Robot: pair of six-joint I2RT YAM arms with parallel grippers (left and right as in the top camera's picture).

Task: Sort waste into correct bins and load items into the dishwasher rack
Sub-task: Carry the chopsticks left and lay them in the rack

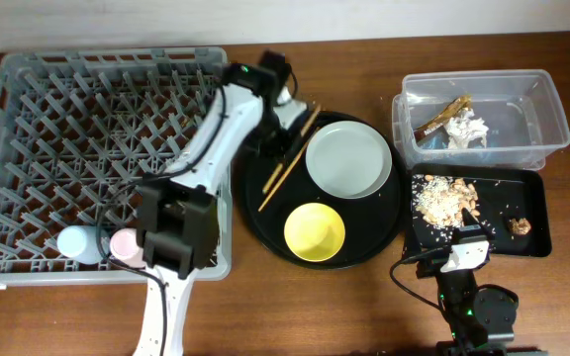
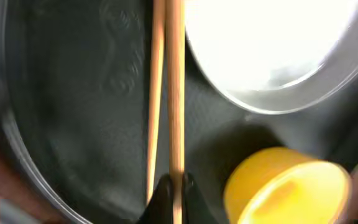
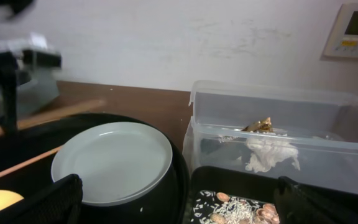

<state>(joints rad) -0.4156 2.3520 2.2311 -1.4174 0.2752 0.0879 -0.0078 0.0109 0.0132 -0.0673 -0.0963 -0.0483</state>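
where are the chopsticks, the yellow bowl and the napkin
chopsticks (image 2: 176, 93), left wrist view, mid-shaft of the right-hand stick
yellow bowl (image 1: 315, 231), overhead view, centre of its inside
napkin (image 1: 468, 127), overhead view, middle of the crumpled white wad

Even overhead light; blurred, glary left-wrist view.

Two chopsticks (image 1: 287, 151) are being counted, along with one plate (image 1: 348, 162), one yellow bowl (image 1: 315, 232), one blue cup (image 1: 75, 242), one pink cup (image 1: 125, 244), one rack (image 1: 67, 119), one clear tub (image 1: 554, 111), one rectangular black tray (image 1: 538, 223), one round black tray (image 1: 263, 193), one napkin (image 1: 466, 127) and one brown strip (image 1: 441, 116).
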